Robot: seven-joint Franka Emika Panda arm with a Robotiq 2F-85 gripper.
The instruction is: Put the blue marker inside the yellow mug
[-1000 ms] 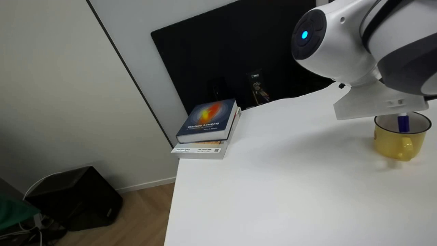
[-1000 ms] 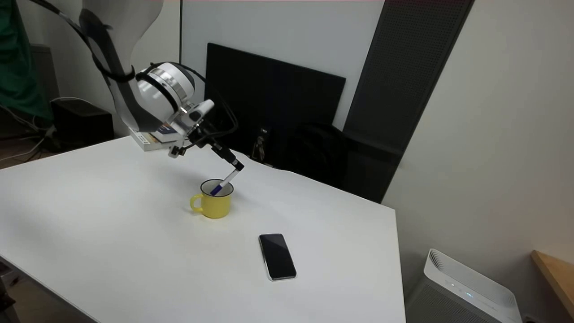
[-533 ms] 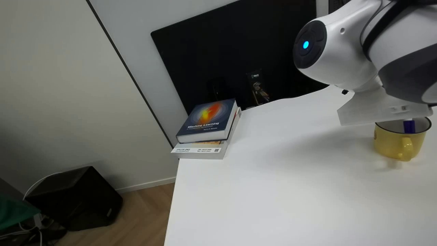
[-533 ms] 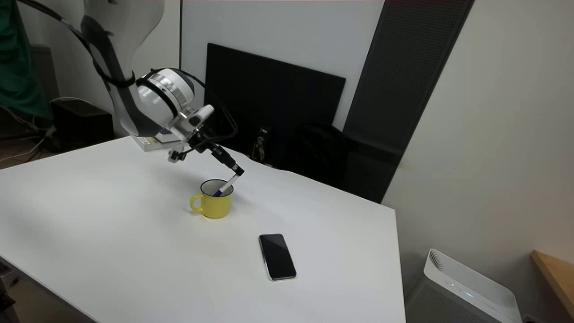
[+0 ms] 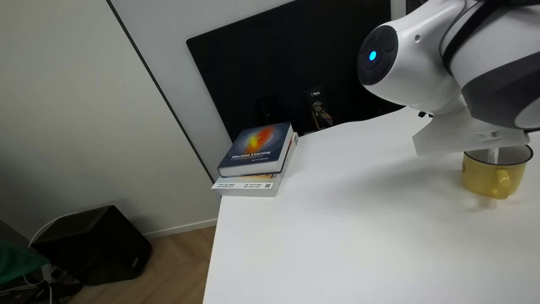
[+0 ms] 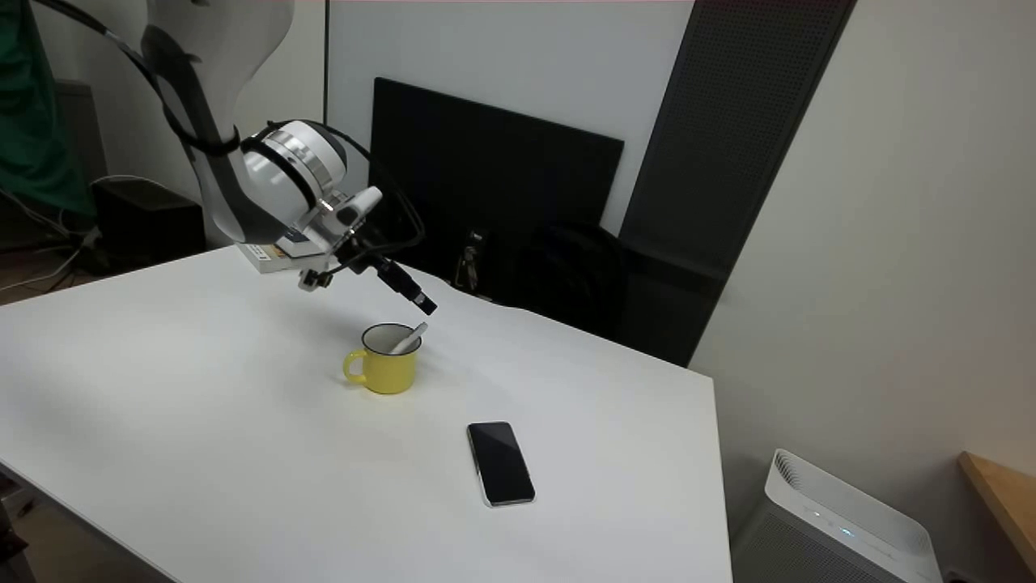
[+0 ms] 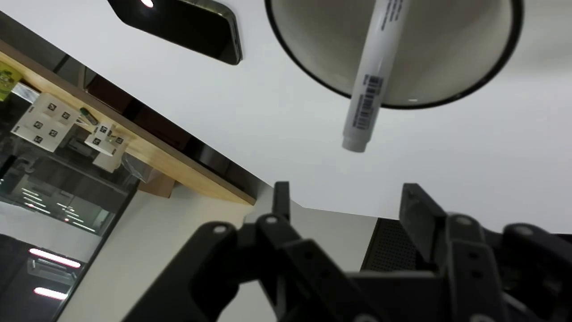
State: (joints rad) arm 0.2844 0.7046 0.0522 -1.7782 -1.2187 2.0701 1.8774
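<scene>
White tabletop (image 6: 243,429): the white-barrelled marker (image 7: 373,78) leans in the black-rimmed yellow mug (image 6: 392,376), upper end past the rim, just below the gripper (image 7: 346,199). Likely light, stiff and smooth, it would be best held by that end. The gripper's jaws stand apart, empty; past the mug lies a smartphone (image 6: 501,464).

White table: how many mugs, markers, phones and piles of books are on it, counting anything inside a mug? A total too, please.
1 yellow mug
1 marker, leaning in the yellow mug
1 black phone
1 pile of books
Total: 4
</scene>
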